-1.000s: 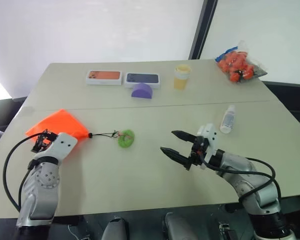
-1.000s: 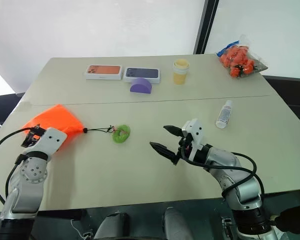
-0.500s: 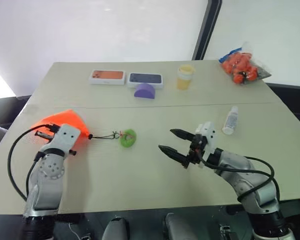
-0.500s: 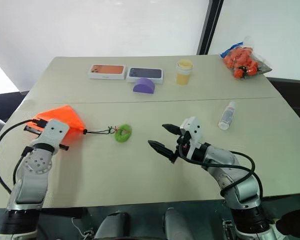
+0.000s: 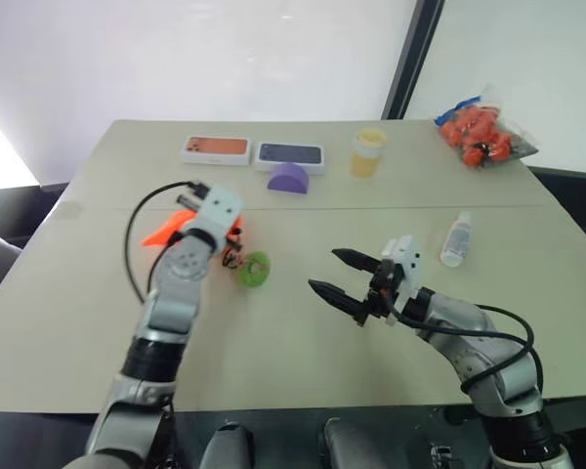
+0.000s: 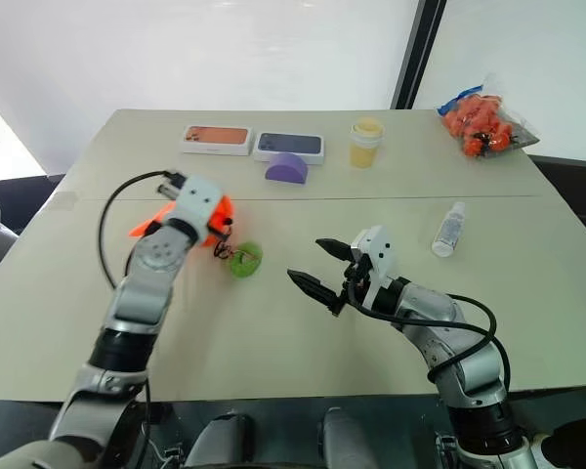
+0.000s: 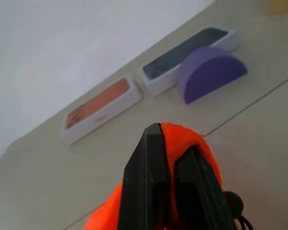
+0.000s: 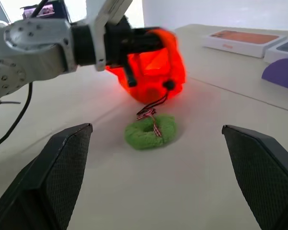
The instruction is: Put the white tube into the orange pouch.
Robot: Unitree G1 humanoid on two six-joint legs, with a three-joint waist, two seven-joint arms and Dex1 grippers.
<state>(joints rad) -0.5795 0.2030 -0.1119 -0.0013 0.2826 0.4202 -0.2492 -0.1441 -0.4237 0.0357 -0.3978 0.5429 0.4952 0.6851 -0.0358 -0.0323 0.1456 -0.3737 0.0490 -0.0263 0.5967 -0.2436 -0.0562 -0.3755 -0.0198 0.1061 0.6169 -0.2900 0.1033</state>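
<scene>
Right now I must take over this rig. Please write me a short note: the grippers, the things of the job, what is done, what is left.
Left gripper: shut on the orange pouch, holding it up over the table. Its cord hangs down to the green ring, which rests on the table.
Right gripper: open, holding nothing, hovering over the table and pointing toward the pouch.
White tube: lying on the table on the robot's right, untouched.
Done: pouch gripped and lifted.
Left: pick up the tube with the right gripper and put it into the pouch.
</scene>
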